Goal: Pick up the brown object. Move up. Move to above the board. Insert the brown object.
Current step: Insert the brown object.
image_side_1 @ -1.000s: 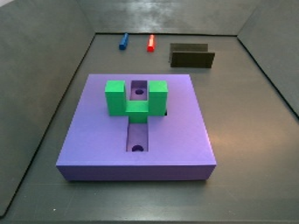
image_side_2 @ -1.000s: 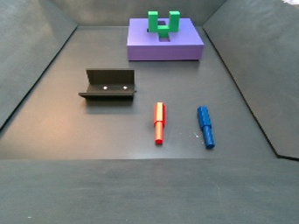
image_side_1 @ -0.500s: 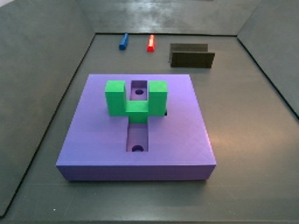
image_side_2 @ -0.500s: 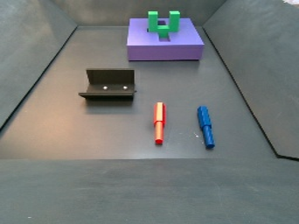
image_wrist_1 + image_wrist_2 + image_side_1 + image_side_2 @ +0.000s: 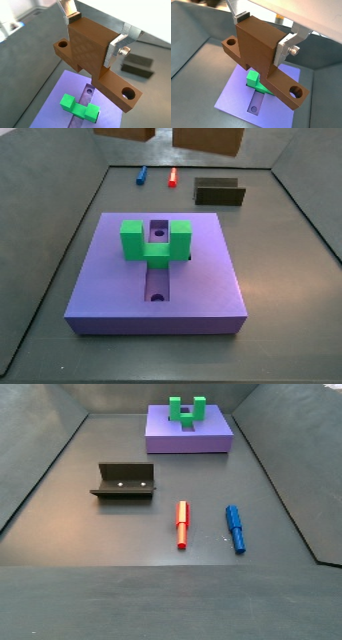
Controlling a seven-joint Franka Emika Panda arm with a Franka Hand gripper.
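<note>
In both wrist views the gripper [image 5: 95,34] pinches the brown object [image 5: 93,62] by its tall upright block, one silver finger [image 5: 69,11] on the far face and one [image 5: 117,46] on the near face, the flat bar hanging below with a round hole at each end. Well beneath it lies the board [image 5: 57,95], with its green bracket [image 5: 79,107] straddling the central groove [image 5: 256,103].

In a side view, brown shapes [image 5: 210,137] show at the top edge of the frame, left and right of centre, cut off by the border; the gripper itself is out of that view. Lower, the board [image 5: 107,288] fills the middle, the green bracket [image 5: 155,242] sitting over the groove [image 5: 158,286] towards its far end, with a round hole near the front. In the upper part, from left to right, lie a blue pen [image 5: 142,174], a red pen [image 5: 173,176] and the fixture [image 5: 219,192].

In the opposite side view, the fixture [image 5: 124,482] stands at centre left, the red pen [image 5: 183,523] and blue pen [image 5: 235,528] lie to its lower right, and the board [image 5: 190,436] with the green bracket [image 5: 187,410] sits at the top centre.
</note>
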